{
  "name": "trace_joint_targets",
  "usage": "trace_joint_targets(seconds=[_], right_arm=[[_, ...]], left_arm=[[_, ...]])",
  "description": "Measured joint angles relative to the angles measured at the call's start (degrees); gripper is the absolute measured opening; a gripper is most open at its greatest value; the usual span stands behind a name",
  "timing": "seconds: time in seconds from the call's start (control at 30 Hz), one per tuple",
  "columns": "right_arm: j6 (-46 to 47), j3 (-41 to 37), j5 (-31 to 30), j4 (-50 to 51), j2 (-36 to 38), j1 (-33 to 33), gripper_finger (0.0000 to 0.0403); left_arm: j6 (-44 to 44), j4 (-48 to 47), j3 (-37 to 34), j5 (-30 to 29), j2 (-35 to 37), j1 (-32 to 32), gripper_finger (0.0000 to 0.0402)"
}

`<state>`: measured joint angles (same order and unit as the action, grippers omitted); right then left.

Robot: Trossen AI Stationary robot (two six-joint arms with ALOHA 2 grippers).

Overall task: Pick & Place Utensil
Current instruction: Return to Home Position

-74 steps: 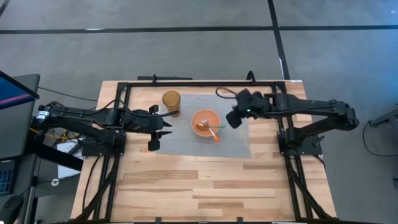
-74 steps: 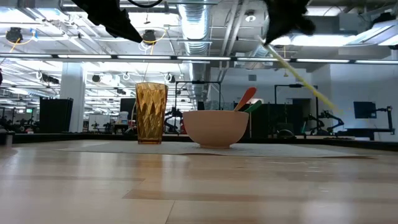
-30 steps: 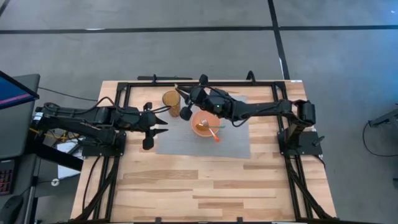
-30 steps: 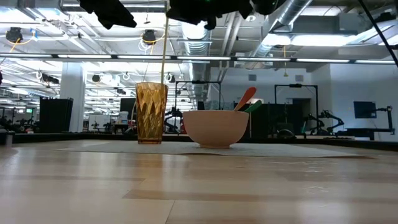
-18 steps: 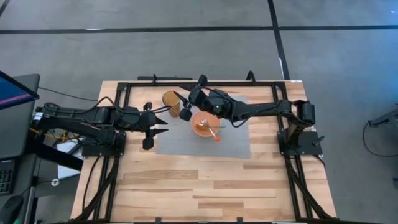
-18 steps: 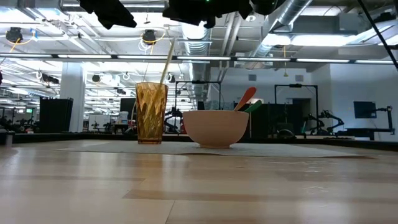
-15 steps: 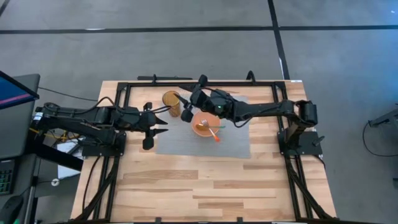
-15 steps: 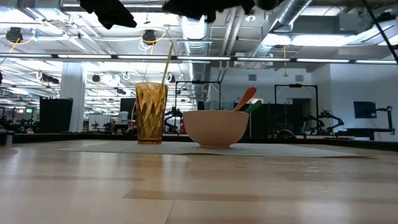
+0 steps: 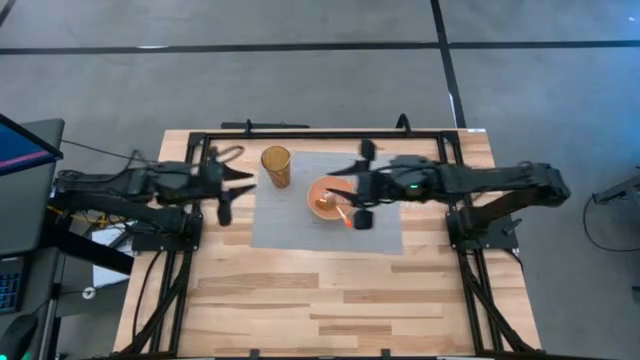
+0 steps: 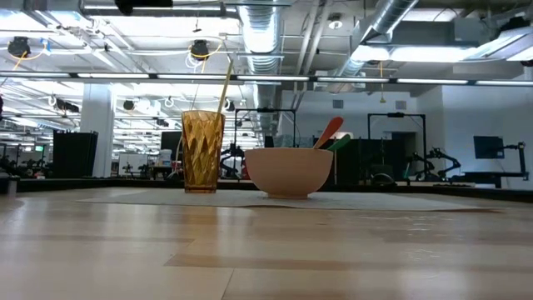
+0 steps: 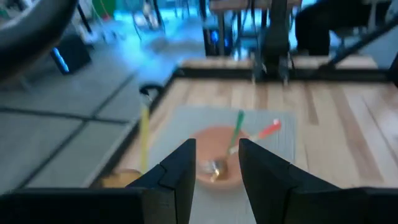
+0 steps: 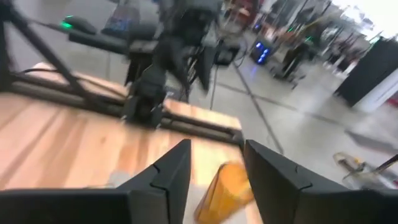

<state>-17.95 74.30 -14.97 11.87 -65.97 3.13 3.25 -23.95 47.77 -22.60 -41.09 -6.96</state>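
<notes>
An amber faceted cup (image 9: 276,165) stands on the grey mat (image 9: 380,235), left of a peach bowl (image 9: 330,197). A thin yellow utensil (image 10: 225,83) stands in the cup (image 10: 202,152), its lower end inside and its shaft leaning on the rim; it also shows in the left wrist view (image 11: 144,134). The bowl (image 10: 288,171) holds a fork and red and green handled utensils (image 11: 249,130). My right gripper (image 9: 360,186) is open and empty beside the bowl's right side. My left gripper (image 9: 233,192) is open and empty, left of the cup.
A black frame (image 9: 300,133) runs round the table's far part and sides. The bare wooden table top (image 9: 330,300) stretches from the mat to the near edge. The low view shows a room with equipment beyond the table.
My right gripper has let go of the yellow utensil, which went from upright above the cup to leaning inside it. The gripper then drew back toward the table's right edge, as far as the bowl's right side. My left gripper has moved back toward the left edge.
</notes>
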Motion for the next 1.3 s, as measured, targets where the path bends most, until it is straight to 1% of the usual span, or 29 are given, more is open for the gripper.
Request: trace_joint_targets(seconds=[0.13,0.17,0.23,0.37,0.47,0.57,0.67,0.8,0.9,1.0,1.1,1.2,1.3], right_arm=[[4.3,-1.2,0.2,9.8,6.8,0.3,0.0129],[5.4,-2.7,0.4,11.0,8.4,0.2,0.0125],[7.4,-7.6,0.5,10.3,11.9,0.1,0.0120],[9.3,-21.8,0.8,2.2,19.4,0.0,0.0117],[9.2,-32.0,0.6,-6.2,25.0,-0.1,0.0118],[9.0,-39.8,0.9,-12.7,32.4,-0.6,0.0118],[9.0,-46.0,2.7,-15.6,39.0,-0.6,0.0118],[10.2,-51.6,8.2,-17.9,46.4,-0.6,0.0118],[10.1,-54.2,10.6,-18.7,51.3,-0.6,0.0118],[9.2,-56.9,11.3,-18.8,56.4,-0.5,0.0118],[9.1,-60.5,11.1,-17.3,60.8,-0.5,0.0118],[9.9,-63.2,11.6,-18.1,65.7,-0.6,0.0118],[10.4,-65.1,11.9,-18.9,65.8,-0.5,0.0118]], left_arm=[[0.8,-0.4,0.0,-0.2,7.2,0.0,0.0123],[0.9,-0.7,-0.1,-0.3,9.0,0.0,0.0123],[1.6,-0.6,-1.5,-0.3,13.0,0.0,0.0123],[1.5,1.3,-8.1,-0.3,20.6,0.0,0.0123],[0.0,6.6,-14.6,-0.3,25.6,0.0,0.0123],[2.1,11.5,-20.3,-0.3,29.6,0.0,0.0123],[2.6,14.5,-24.1,-0.3,32.9,0.0,0.0123],[3.9,16.3,-27.2,-0.3,36.5,0.0,0.0123],[4.4,18.1,-28.6,-0.3,39.1,0.0,0.0123],[5.8,19.9,-30.3,-0.3,41.0,0.0,0.0123],[6.9,20.2,-30.9,-0.1,40.8,0.0,0.0123],[7.0,20.6,-30.7,-0.1,40.6,0.0,0.0123],[6.9,21.1,-31.6,-0.1,41.0,0.0,0.0123]])
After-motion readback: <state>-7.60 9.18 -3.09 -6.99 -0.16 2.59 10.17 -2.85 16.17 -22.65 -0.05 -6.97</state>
